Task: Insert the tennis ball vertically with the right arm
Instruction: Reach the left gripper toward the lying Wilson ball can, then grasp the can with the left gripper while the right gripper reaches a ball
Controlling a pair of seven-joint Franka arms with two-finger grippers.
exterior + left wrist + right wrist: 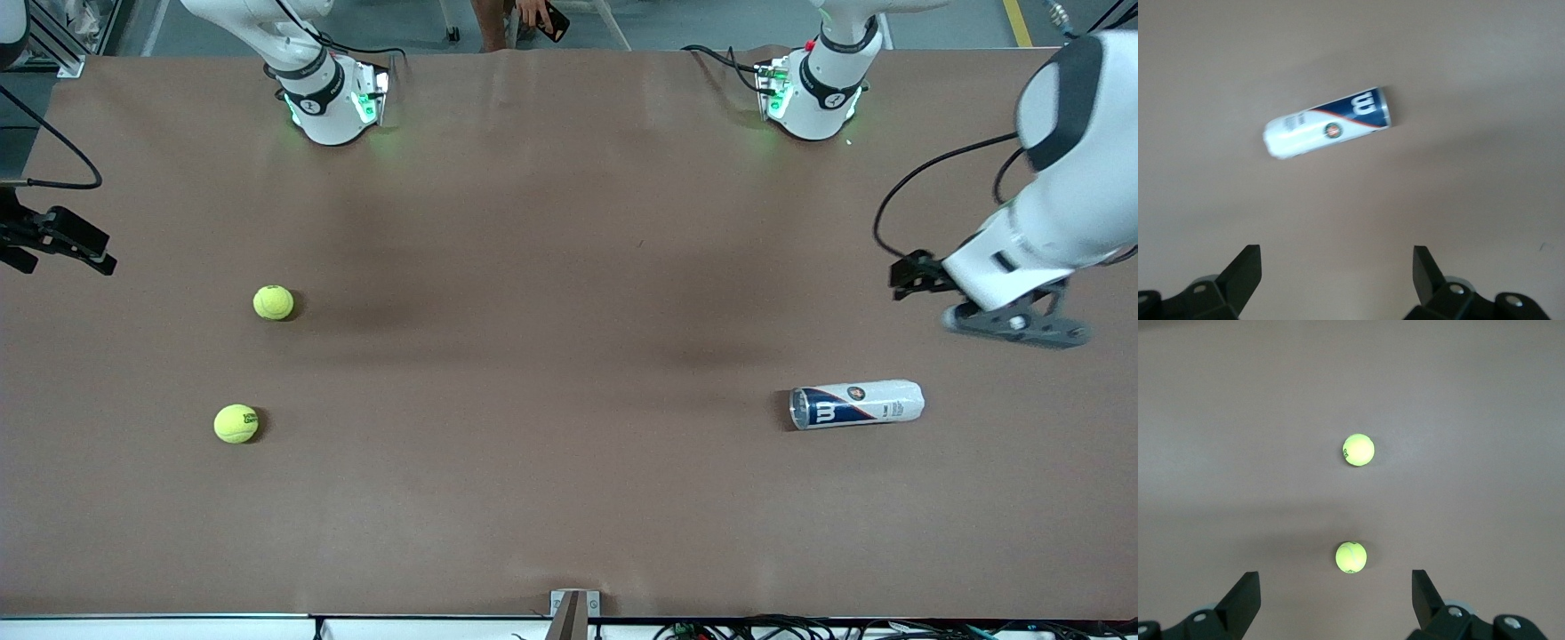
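right gripper [1336, 603]: hanging wide open, holding nothing, over the table's right-arm end, mostly cut off in front view | left gripper [1338, 280]: hanging wide open, empty, plainly showing in front view | two balls [273, 302] [236, 423]: lying apart, untouched | can [856, 404]: lying on its side, inside hidden

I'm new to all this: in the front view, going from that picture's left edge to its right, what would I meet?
Right end effector → nearer tennis ball → farther tennis ball → ball can lying on its side → left end effector.
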